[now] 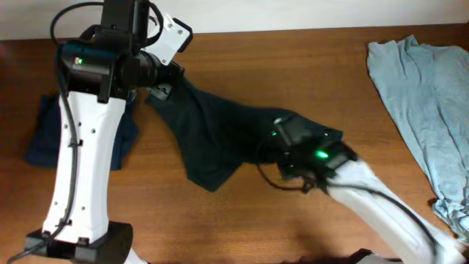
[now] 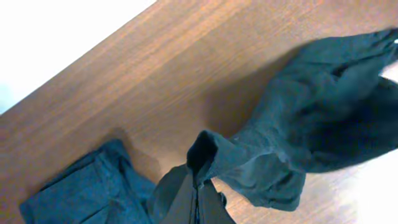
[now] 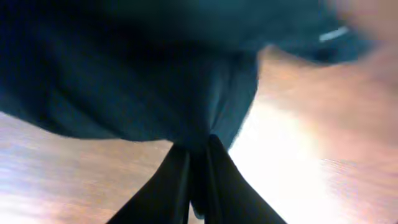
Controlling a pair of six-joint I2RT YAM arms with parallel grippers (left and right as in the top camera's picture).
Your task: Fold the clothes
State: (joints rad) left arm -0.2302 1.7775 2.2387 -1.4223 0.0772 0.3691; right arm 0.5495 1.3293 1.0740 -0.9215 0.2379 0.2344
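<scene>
The black, slightly greenish T-shirt (image 1: 216, 136) hangs stretched between both grippers above the middle of the table. My left gripper (image 1: 160, 86) is shut on its upper left end; in the left wrist view the fingers (image 2: 200, 186) pinch a bunched fold of the T-shirt (image 2: 311, 118). My right gripper (image 1: 293, 147) is shut on the right end; in the right wrist view the fingers (image 3: 199, 152) clamp gathered dark T-shirt fabric (image 3: 124, 81). A small white mark (image 3: 333, 34) shows at its far edge. The lower part sags onto the table.
A folded dark blue garment (image 1: 44, 136) lies at the left, partly behind the left arm, and shows in the left wrist view (image 2: 81, 193). A light blue-grey garment (image 1: 429, 95) lies crumpled at the right edge. The wooden table (image 1: 293, 59) meets a white wall at the back.
</scene>
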